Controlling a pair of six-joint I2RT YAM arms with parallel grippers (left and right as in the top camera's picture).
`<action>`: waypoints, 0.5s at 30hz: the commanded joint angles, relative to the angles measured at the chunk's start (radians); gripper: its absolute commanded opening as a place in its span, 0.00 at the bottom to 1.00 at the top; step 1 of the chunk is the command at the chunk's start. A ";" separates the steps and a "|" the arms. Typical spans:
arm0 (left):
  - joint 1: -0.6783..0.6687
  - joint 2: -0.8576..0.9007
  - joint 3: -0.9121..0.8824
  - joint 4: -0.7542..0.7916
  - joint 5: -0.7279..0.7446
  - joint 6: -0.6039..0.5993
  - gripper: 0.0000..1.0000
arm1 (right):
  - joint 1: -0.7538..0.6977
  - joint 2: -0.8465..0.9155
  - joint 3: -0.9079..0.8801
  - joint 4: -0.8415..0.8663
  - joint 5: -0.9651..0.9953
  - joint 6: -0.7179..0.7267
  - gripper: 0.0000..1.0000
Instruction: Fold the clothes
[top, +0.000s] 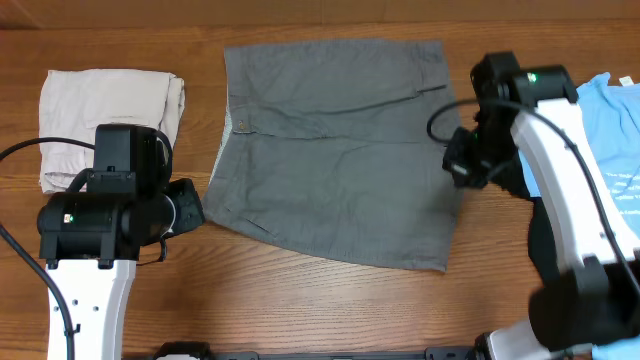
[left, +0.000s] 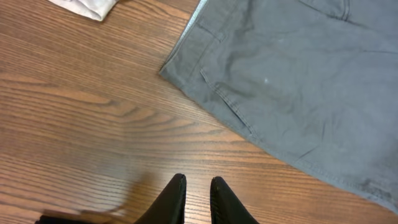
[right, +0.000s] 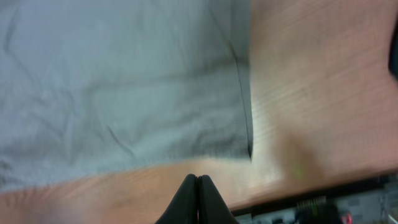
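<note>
left gripper (left: 198, 198) hangs high over bare wood, its two dark fingers (left: 177, 200) parted by only a narrow gap, with nothing between them. just ahead of it, in the left wrist view, lies a corner of the mid-grey shorts (left: 298, 81), flat on the table, with a slit pocket (left: 227, 102) running near the hem edge. past that corner, at the top left of that view, a bit of the folded beige shorts (left: 87, 7) shows.

right gripper (right: 198, 185) has its fingertips pressed together and grips no cloth. it sits over the wooden table (top: 300, 300) just beside the grey shorts' edge, where a corner of the fabric ends. the right wrist view is blurred, so finer detail of the cloth cannot be told.

from overhead, the grey shorts are spread out flat in the middle of the table, between the two arms, unfolded, slightly wrinkled. the left gripper is just off their left side, near the lower corner, apart from the fabric. the right gripper is at their right edge, about halfway down; whether it touches the cloth cannot be told. the beige shorts lie folded at the far left, well apart from the grey pair. a light-blue printed t-shirt (top: 618, 130) lies at the far right edge, partly under the right arm, and a black garment (top: 538, 232) shows just below it.
</note>
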 joint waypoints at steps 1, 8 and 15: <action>0.001 0.023 -0.002 0.003 0.004 -0.003 0.18 | 0.004 -0.130 -0.132 0.023 0.004 0.064 0.09; 0.000 0.085 -0.002 0.030 0.005 -0.033 0.18 | 0.002 -0.255 -0.497 0.190 -0.054 0.154 0.38; 0.000 0.146 -0.027 0.045 0.009 -0.033 0.17 | 0.002 -0.255 -0.715 0.402 -0.138 0.261 0.39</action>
